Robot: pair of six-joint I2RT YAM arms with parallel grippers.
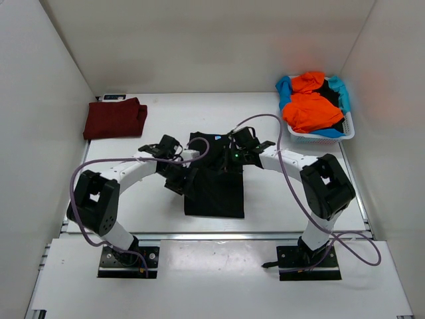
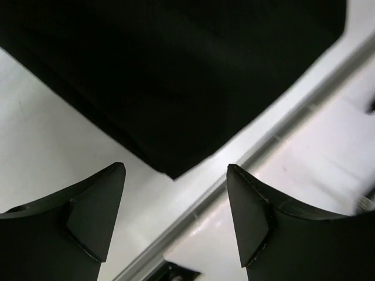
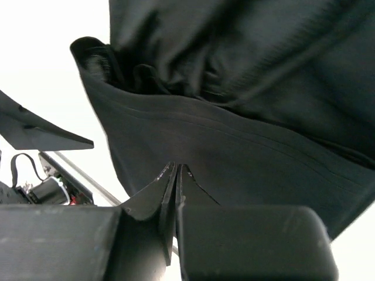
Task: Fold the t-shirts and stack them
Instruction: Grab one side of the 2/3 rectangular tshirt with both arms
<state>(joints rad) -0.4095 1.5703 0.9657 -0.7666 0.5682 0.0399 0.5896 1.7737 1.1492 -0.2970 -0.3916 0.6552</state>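
A black t-shirt (image 1: 214, 193) lies partly folded at the middle of the table, its upper part bunched. My right gripper (image 1: 233, 157) is at its upper right. In the right wrist view the right gripper (image 3: 176, 165) is shut with its tips over the black t-shirt (image 3: 234, 117). My left gripper (image 1: 178, 182) hangs at the shirt's left edge. The left wrist view shows the left gripper (image 2: 176, 165) open and empty, above a corner of the black t-shirt (image 2: 176, 70). A dark red t-shirt (image 1: 114, 118) lies folded at the back left.
A white lattice basket (image 1: 319, 137) at the back right holds orange t-shirts (image 1: 311, 106) and a light blue one (image 1: 285, 90). White walls close in the table on three sides. A metal rail (image 2: 258, 140) runs along the table's near edge.
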